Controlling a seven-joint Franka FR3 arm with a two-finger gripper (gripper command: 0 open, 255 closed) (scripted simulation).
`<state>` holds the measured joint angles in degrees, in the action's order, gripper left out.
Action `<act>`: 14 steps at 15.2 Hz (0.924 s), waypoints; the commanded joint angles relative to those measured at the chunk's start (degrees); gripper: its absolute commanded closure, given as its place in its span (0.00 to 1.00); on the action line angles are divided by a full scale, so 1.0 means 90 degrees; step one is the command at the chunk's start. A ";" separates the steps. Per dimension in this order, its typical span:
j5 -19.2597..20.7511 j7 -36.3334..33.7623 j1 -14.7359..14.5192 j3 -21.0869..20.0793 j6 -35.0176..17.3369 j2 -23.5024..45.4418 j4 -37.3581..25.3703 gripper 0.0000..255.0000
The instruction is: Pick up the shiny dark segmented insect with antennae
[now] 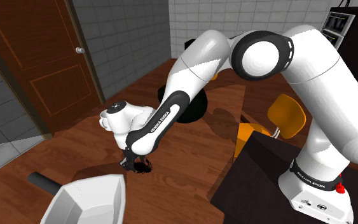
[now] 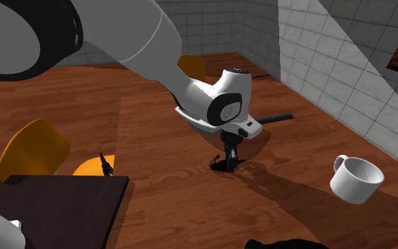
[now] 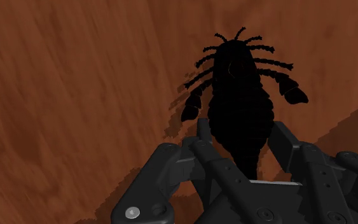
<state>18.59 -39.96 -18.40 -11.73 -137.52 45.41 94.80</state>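
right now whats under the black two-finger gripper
A shiny black segmented insect with antennae lies on the brown wooden surface beneath the all-black gripper. Its tail end is covered by the gripper.

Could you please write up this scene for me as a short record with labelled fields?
surface: brown wooden table
target: black segmented insect, lying flat on the table, antennae pointing away from the gripper
gripper: gripper low over the insect's tail end, close to the table
nearby: white mug, upright on the table, well apart from the insect
seating: orange chair beside the table
task state: insect appears to rest on the table, not yet lifted
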 commanded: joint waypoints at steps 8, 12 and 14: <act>-0.0048 0.0038 0.0034 -0.0047 0.0145 -0.0193 0.0057 1.00; -0.0113 0.0088 0.0075 -0.0107 0.0340 -0.0446 0.0113 1.00; -0.0147 0.0114 0.0095 -0.0136 0.0442 -0.0569 0.0133 1.00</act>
<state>17.44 -39.12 -17.69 -12.81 -134.06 40.92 95.88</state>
